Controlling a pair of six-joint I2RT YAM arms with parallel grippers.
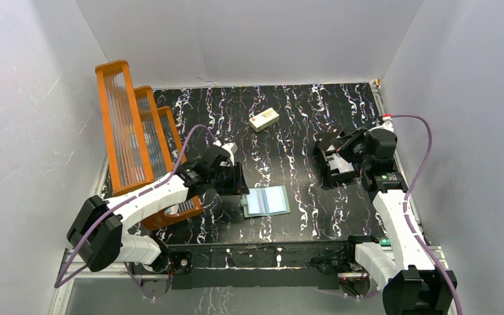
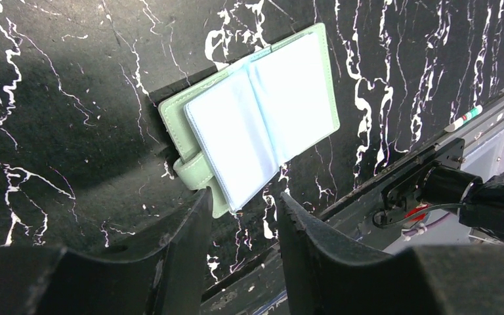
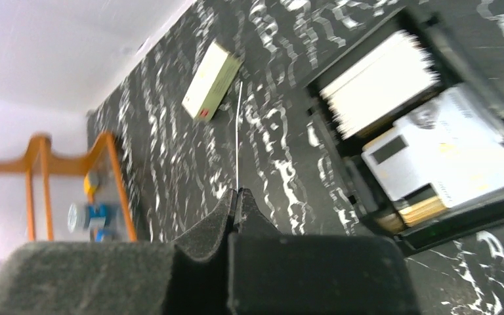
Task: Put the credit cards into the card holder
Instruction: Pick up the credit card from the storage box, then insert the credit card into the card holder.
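Observation:
The card holder [image 1: 266,200] lies open on the black marbled table, pale blue lining up; in the left wrist view [image 2: 262,121] its grey-green strap points at my fingers. My left gripper [image 2: 239,211] is open and empty, just short of the holder's near edge, and sits left of it in the top view [image 1: 231,178]. My right gripper [image 3: 237,195] is shut on a thin credit card [image 3: 239,131] seen edge-on. It hovers by the black tray [image 1: 331,176]. More whitish cards [image 3: 443,157] lie in that tray [image 3: 367,197].
A cream block [image 1: 263,119] lies at the back middle, also in the right wrist view [image 3: 210,82]. An orange rack [image 1: 128,131] stands along the left side. The table's metal front rail [image 2: 433,157] is close in front of the holder.

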